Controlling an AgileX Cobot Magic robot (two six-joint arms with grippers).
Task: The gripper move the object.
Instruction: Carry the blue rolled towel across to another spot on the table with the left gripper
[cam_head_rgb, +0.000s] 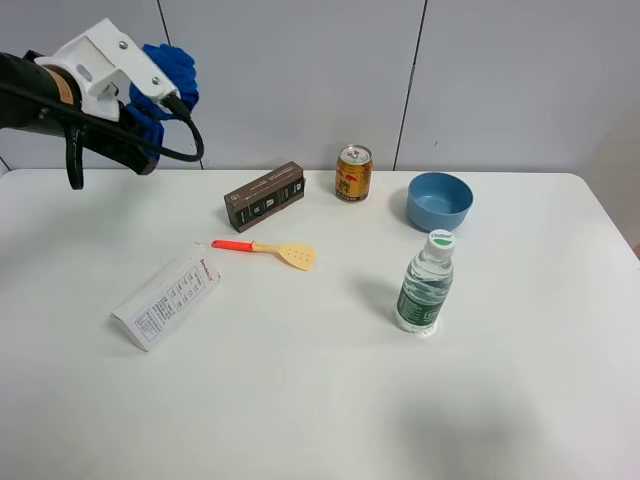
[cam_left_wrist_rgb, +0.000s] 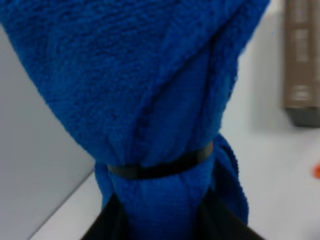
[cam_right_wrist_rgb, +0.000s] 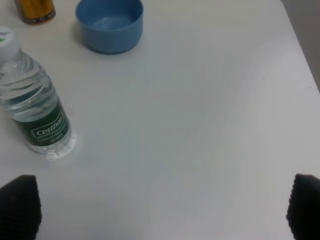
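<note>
My left gripper (cam_head_rgb: 160, 85) is raised high over the table's far left corner. It is shut on a blue terry cloth (cam_head_rgb: 168, 70). In the left wrist view the cloth (cam_left_wrist_rgb: 150, 90) fills most of the frame, bunched and cinched by a black band (cam_left_wrist_rgb: 160, 169), and dark fingers (cam_left_wrist_rgb: 107, 227) show at its base. My right gripper (cam_right_wrist_rgb: 160, 205) is open and empty, with its black fingertips (cam_right_wrist_rgb: 20, 202) wide apart above bare table. It is out of the exterior high view.
On the white table (cam_head_rgb: 320, 400) lie a white carton (cam_head_rgb: 166, 300), a red-handled yellow spatula (cam_head_rgb: 265, 250) and a brown box (cam_head_rgb: 265, 196). A gold can (cam_head_rgb: 353, 172), a blue bowl (cam_head_rgb: 440, 200) and a water bottle (cam_head_rgb: 425, 284) stand right of them.
</note>
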